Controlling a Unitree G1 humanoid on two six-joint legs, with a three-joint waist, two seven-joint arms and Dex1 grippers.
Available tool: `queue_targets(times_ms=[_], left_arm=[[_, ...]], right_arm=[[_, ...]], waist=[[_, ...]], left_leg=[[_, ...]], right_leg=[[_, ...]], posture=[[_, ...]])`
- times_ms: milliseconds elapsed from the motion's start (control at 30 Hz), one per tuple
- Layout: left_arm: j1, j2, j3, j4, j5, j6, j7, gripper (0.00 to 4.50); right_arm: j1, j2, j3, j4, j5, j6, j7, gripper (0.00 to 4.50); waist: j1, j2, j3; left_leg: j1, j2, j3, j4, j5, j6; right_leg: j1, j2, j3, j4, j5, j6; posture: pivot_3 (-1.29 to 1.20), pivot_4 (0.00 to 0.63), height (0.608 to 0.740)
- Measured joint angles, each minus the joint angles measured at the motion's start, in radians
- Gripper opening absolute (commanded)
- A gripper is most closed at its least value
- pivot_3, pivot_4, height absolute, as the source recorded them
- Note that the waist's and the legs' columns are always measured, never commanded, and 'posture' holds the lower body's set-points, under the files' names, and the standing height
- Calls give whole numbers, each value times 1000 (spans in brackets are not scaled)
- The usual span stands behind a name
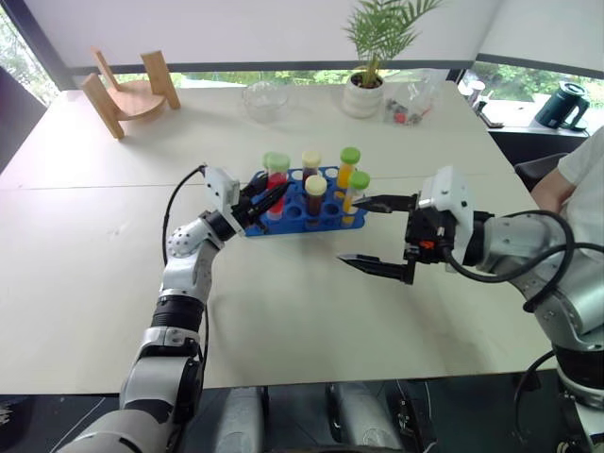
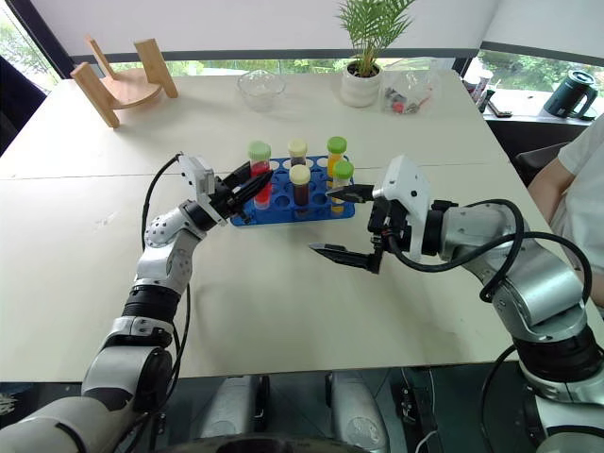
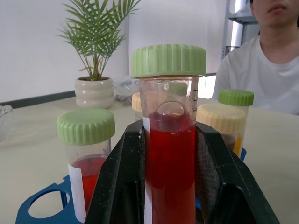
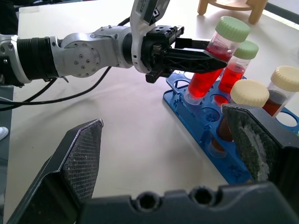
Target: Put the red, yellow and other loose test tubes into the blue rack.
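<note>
The left pincer [image 4: 205,58] is clamped on a clear plastic test tube with red liquid and a green screw cap [image 4: 212,56], holding it tilted with its lower end at a hole in the near-left end of the blue plastic rack [image 1: 302,212] on the pale bench [image 1: 283,302]. Five other capped tubes stand upright in the rack. The right pincer [image 1: 377,234] hangs just right of the rack, its black fingers wide apart and empty.

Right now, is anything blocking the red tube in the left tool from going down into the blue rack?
Nothing visible blocks it. The left tool is shut on the red tube, whose bottom already sits at a hole in the blue rack, tilted. A second red tube stands right beside it.
</note>
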Motion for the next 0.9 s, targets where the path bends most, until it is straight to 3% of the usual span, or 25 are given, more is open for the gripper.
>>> queue_targets(times_ms=[633, 667, 833, 900], left_arm=[[-36, -36, 0, 181, 24, -147, 1, 824], [-36, -36, 0, 185, 24, -150, -3, 1885], [-5, -29, -3, 175, 28, -145, -28, 4375], [36, -14, -3, 128, 27, -129, -34, 4448]], right_arm=[[0, 0, -10, -19, 19, 36, -22, 4500], [0, 0, -11, -23, 21, 37, -24, 4500], [0, -1, -18, -27, 29, 44, -31, 4500], [15, -6, -25, -28, 29, 50, -32, 4500]], waist=[[3, 0, 0], [3, 0, 0], [-1, 0, 0], [-4, 0, 0]], left_leg=[[0, 0, 0, 0, 0, 0], [0, 0, 0, 0, 0, 0], [0, 0, 0, -1, 0, 0], [1, 0, 0, -2, 0, 0]], right_leg=[[1, 0, 0, 0, 0, 0], [1, 0, 0, 0, 0, 0], [0, 0, 0, 0, 0, 0], [0, 0, 0, 0, 0, 0]], posture=[[0, 150, 740], [0, 150, 740], [0, 150, 740], [0, 150, 740]])
